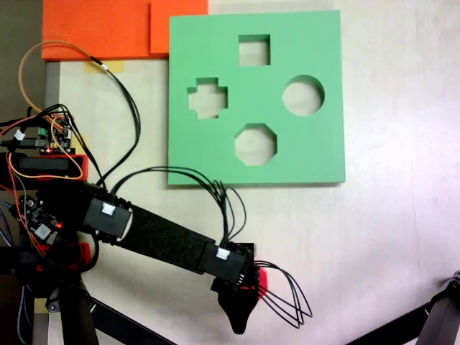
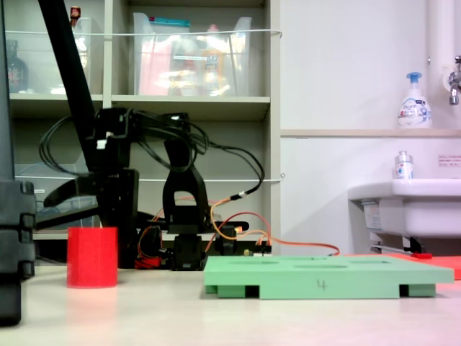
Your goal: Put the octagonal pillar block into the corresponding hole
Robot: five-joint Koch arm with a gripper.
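The octagonal pillar block (image 2: 92,257) is bright red and stands upright on the table at the left of a fixed view. Seen from above, only a red sliver of the block (image 1: 260,277) shows beside the arm's wrist. My gripper (image 1: 241,316) reaches toward the bottom edge there. From the side, the gripper (image 2: 66,193) hangs just above and behind the block, and only one black jaw tip shows. The green board (image 1: 323,144) lies flat at top centre, well away from the gripper. Its octagonal hole (image 1: 255,144) is empty.
The board also has a square (image 1: 254,50), a cross (image 1: 208,98) and a round (image 1: 302,95) cutout. Orange sheets (image 1: 108,29) lie at the top left. The arm's base and wires (image 1: 50,165) take up the left side. Black stand legs (image 1: 438,316) cross the bottom corners.
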